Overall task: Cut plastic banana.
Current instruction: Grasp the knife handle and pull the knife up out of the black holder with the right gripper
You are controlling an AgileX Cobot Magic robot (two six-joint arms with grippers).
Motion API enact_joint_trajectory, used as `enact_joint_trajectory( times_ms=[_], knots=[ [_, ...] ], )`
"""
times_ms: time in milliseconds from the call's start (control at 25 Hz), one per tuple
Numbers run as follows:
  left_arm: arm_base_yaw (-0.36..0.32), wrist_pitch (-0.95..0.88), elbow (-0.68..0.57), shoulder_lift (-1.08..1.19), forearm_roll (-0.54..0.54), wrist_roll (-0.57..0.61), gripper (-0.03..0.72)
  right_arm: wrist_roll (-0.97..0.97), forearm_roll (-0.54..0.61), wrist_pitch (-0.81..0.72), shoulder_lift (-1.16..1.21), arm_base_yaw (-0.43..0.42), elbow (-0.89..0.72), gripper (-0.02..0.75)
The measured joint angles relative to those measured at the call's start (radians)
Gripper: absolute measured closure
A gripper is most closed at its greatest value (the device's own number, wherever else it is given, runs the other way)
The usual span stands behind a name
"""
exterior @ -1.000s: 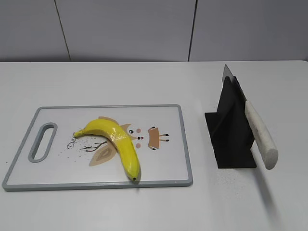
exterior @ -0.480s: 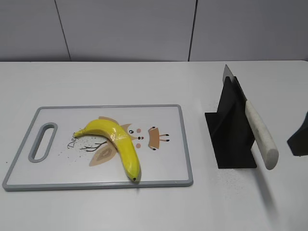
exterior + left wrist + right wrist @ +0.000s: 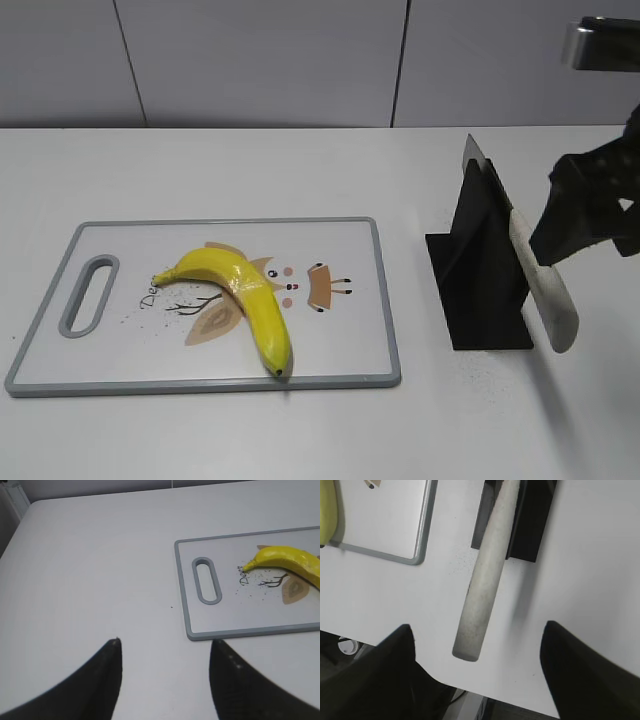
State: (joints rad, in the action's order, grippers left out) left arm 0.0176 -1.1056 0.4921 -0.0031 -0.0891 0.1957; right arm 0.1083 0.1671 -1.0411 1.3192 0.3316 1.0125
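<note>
A yellow plastic banana (image 3: pixel 244 296) lies on a white cutting board (image 3: pixel 340 345) with a grey rim and a cartoon print; it also shows in the left wrist view (image 3: pixel 290 561). A knife with a whitish handle (image 3: pixel 545 285) rests in a black stand (image 3: pixel 478 270). My right gripper (image 3: pixel 590 215) is open, above and just right of the handle; in the right wrist view the handle (image 3: pixel 485 585) lies between the spread jaws of the gripper (image 3: pixel 477 630), untouched. My left gripper (image 3: pixel 165 642) is open and empty over bare table left of the board (image 3: pixel 240 630); it is out of the exterior view.
The white table (image 3: pixel 300 430) ends at a front edge in the right wrist view (image 3: pixel 470 690). A grey wall (image 3: pixel 260 60) stands behind. The board has a handle slot (image 3: pixel 88 294) at its left end.
My right gripper has come in from the right edge of the exterior view and moved up and left to the knife handle. The banana, board and knife have not moved.
</note>
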Motion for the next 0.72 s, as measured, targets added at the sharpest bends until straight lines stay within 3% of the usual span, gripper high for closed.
enact_joint_trajectory(
  times_ms=[320,720],
  knots=[
    [0.000,0.000,0.000,0.000,0.000,0.000,0.150,0.126,0.010,-0.061,0.209,0.000,0.100,0.157],
    [0.000,0.000,0.000,0.000,0.000,0.000,0.150,0.194,0.016,-0.068,0.339,0.000,0.101,0.263]
  ],
)
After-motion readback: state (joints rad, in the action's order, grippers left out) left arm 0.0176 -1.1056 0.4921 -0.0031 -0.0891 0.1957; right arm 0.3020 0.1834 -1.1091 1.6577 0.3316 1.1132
